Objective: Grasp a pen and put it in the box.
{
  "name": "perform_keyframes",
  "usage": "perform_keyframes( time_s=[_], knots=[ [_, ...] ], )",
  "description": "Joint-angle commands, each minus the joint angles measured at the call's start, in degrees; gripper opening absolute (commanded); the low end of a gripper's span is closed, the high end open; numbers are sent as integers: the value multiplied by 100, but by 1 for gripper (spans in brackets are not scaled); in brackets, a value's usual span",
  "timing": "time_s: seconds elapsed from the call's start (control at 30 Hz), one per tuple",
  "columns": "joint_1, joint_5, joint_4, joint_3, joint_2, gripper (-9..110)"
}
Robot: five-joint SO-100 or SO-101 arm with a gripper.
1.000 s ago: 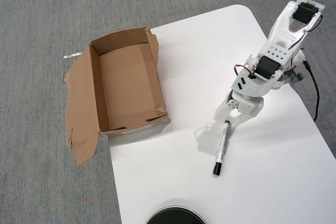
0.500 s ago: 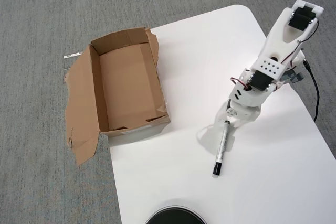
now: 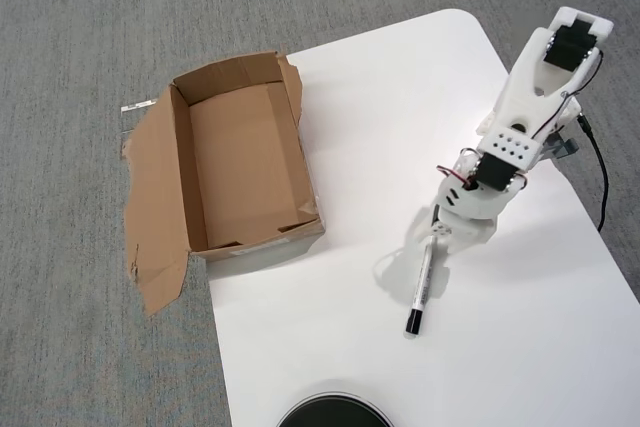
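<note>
White tabletop [image 3: 520, 347] carries nearly everything in the overhead view: the pen [image 3: 419, 292] lies flat on it, slanting slightly, black cap toward the bottom of the picture and the other end tucked under the gripper [image 3: 436, 238]. The white arm [image 3: 530, 87] reaches in from the upper right and hangs its head right over that upper end — a sensible spot, since the barrel is bare there and the fingers can straddle it. Whether the fingers are spread or closed cannot be told; the arm's own body hides them from above, and the pen looks to be resting on the table, not lifted.

Brown cardboard marks the goal: the box [image 3: 190, 162] sits well apart to the left, at the table's edge and overhanging the grey carpet [image 3: 80, 27], its mouth open upward and its torn flap splayed outward. Nothing lies between pen and box, so the carry looks clear. A round black object [image 3: 333, 413] peeks in at the bottom edge, near the cap but not touching it, and a black cable [image 3: 600, 182] trails behind the arm.
</note>
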State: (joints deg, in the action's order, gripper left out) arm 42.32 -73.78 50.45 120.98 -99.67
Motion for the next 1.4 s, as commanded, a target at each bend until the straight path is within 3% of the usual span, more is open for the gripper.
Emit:
perform_keyframes(
  time_s=[0.0, 1.37],
  knots=[
    [180, -4, -53, -497, 316, 21],
    [40, -13, -62, -918, 1556, 20]
  ],
)
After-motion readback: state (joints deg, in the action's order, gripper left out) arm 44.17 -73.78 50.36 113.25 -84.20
